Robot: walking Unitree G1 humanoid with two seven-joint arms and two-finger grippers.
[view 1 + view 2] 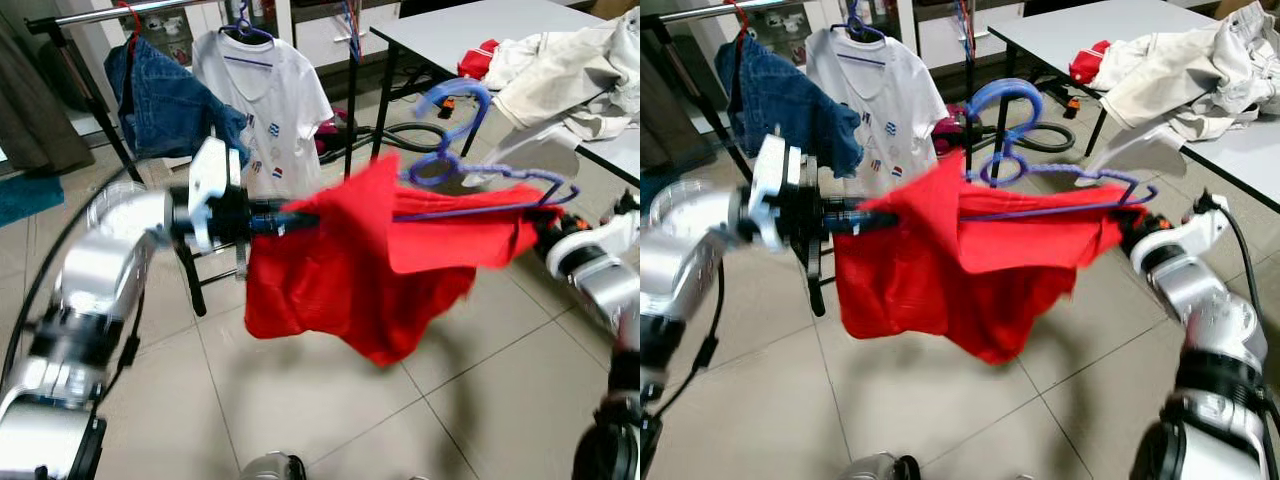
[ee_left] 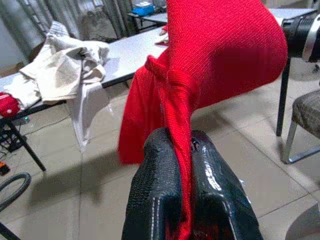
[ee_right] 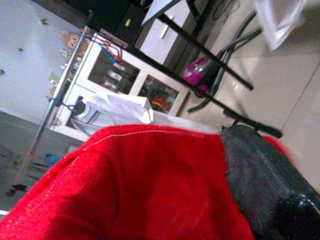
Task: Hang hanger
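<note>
A red garment [image 1: 340, 270] hangs on a purple-blue hanger [image 1: 470, 185] that I hold up between both arms in front of me. The hanger's hook [image 1: 455, 100] points up and is blurred. My left gripper [image 2: 182, 200] is shut on a bunched fold of the red garment at its left end. My right gripper [image 1: 545, 225] is at the hanger's right end, with red cloth [image 3: 140, 185] draped against one black finger [image 3: 270, 185]. Behind, a clothes rail [image 1: 120, 12] holds a denim garment [image 1: 165, 95] and a white T-shirt [image 1: 265, 100] on hangers.
A grey table [image 1: 480, 30] at the back right carries a pile of pale clothes [image 1: 570, 70] and a small red item [image 1: 480, 58]. A hose and cables [image 1: 400, 135] lie on the tiled floor under it. A grey chair seat [image 2: 307, 112] stands near the table.
</note>
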